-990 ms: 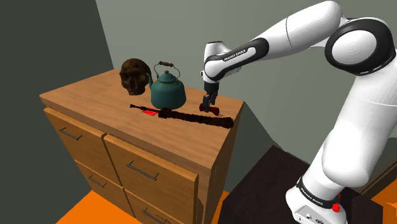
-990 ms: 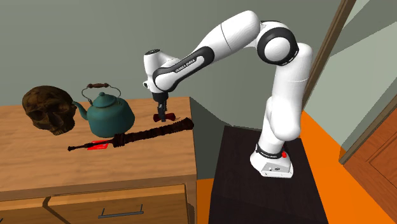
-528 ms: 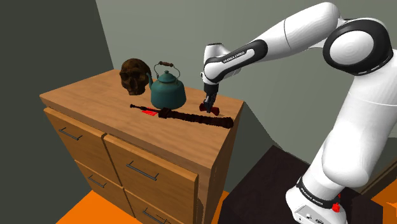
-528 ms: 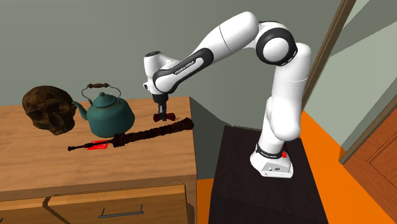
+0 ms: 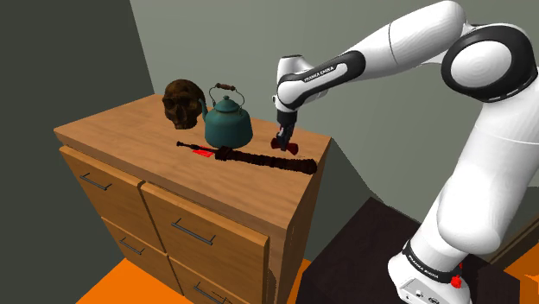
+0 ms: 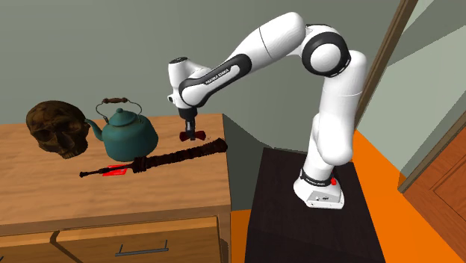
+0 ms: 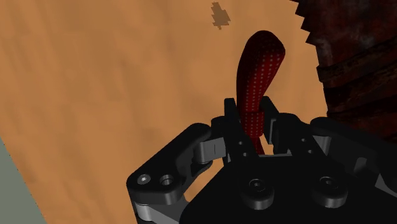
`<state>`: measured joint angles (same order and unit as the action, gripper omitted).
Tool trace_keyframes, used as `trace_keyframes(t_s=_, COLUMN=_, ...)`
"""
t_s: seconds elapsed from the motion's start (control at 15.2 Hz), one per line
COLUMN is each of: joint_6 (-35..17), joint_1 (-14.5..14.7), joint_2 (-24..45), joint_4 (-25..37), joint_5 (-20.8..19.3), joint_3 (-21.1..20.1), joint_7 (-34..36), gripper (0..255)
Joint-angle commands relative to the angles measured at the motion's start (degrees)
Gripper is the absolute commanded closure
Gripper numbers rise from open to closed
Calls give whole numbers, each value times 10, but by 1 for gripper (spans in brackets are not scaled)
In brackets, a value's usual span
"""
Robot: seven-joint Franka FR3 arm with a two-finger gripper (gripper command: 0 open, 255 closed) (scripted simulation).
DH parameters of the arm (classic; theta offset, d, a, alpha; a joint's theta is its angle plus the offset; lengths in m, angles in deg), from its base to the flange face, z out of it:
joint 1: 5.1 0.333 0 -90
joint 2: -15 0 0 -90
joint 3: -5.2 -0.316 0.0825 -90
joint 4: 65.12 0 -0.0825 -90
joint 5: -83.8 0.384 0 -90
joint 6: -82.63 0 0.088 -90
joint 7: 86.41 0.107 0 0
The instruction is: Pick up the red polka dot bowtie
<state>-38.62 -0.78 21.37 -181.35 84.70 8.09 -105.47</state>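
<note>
You had a wooden chest of drawers as the work surface, with the white Franka arm reaching over it from the stand to the end of the top nearest the stand. A long dark club lay along the front part of the top. Behind it stood a teal kettle, and beside that a brown skull. The gripper pointed straight down just behind the thick end of the club. In the wrist view, its fingers were drawn in narrow and clasped the red polka dot bowtie at its waist. The bowtie sat directly under the hand, at or just above the wood; the pictures did not settle whether it had cleared the surface. One dotted lobe ran out from between the pads, so its long axis lay across the line on which the fingers closed. That put the grasp on the narrow middle rather than on a lobe. The club lay just beside the bowtie, apart from it. You should judge the grasp made and the lift as the remaining step: a straight vertical rise would keep the free lobe clear of the club's toothed edge.
</note>
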Motion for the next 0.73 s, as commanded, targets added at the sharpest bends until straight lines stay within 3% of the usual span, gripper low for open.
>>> trace_keyframes(t_s=0.0, joint_6=14, joint_1=0, joint_2=-6, joint_4=8, joint_5=-1, joint_3=0, joint_7=1, gripper=255)
trace_keyframes(t_s=0.66, joint_6=87, joint_1=1, joint_2=-31, joint_4=57, joint_5=-2, joint_3=0, joint_7=3, gripper=255)
